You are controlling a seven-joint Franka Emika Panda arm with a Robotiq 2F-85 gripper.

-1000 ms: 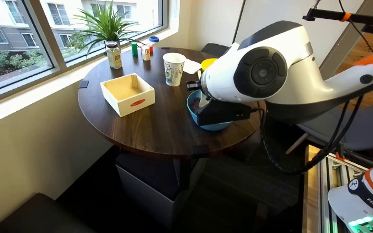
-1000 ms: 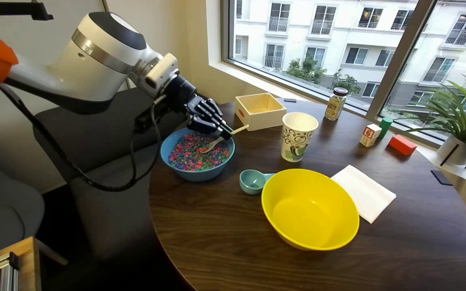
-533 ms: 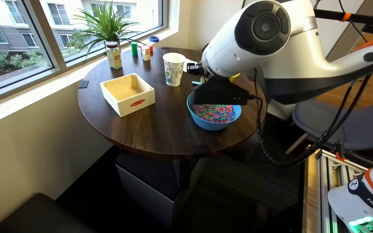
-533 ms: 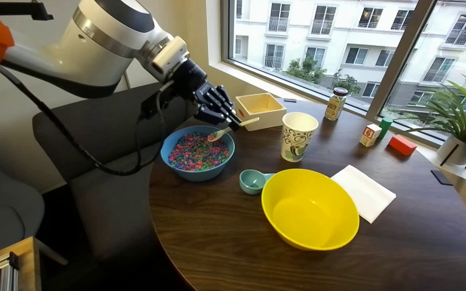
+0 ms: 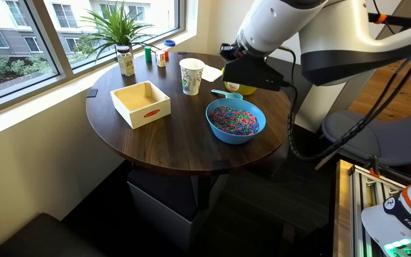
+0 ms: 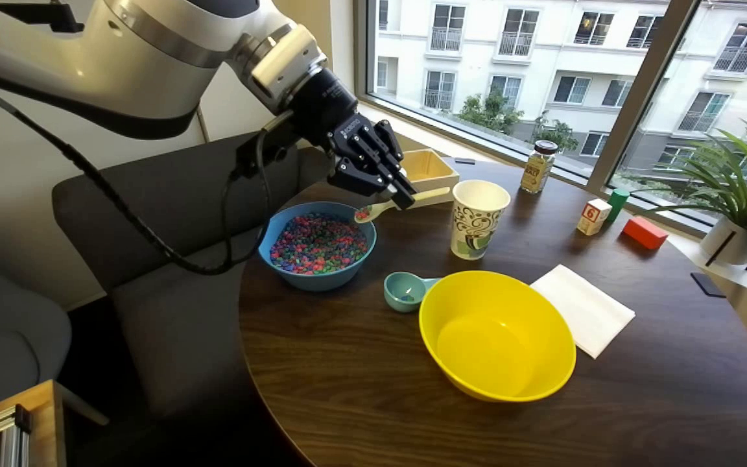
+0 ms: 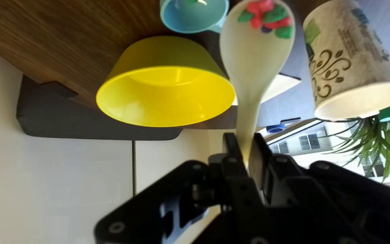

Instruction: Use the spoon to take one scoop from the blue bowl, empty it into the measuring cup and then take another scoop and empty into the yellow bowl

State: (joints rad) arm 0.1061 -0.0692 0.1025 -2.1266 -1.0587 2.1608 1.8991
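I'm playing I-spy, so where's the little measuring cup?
In an exterior view, the measuring cup sits on the table just left of the yellow bowl, between it and the blue bowl.

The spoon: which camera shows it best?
The wrist view: the spoon is largest there, with coloured pieces clear on it, though its tip is cropped and handle's end hidden. In an exterior view it's small, held by the pincer, both ends showing. In an exterior view I cannot make it out; the black housing may hide it.
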